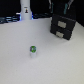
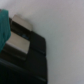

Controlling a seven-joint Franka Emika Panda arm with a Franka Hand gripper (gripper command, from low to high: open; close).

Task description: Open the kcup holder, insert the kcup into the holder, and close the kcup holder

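The kcup holder [image 1: 62,26] is a black box with two stacked drawer fronts and pale grey handles, at the exterior view's right, far side of the white table. Both drawers look shut. The kcup [image 1: 33,50], a tiny pod with a green top, stands alone on the table nearer the middle, well apart from the holder. A dark blurred shape just above the holder is my gripper [image 1: 64,8]; its fingers are too blurred to read. The wrist view shows the holder [image 2: 31,60] close up with its grey handles [image 2: 19,44]. One teal fingertip shows there.
A white upright object [image 1: 25,10] stands at the back toward the exterior view's left, with dark and blue clutter behind it. My teal fingertip [image 2: 4,25] sits at the edge of the wrist view beside the holder. The white table [image 1: 55,62] spreads around the kcup.
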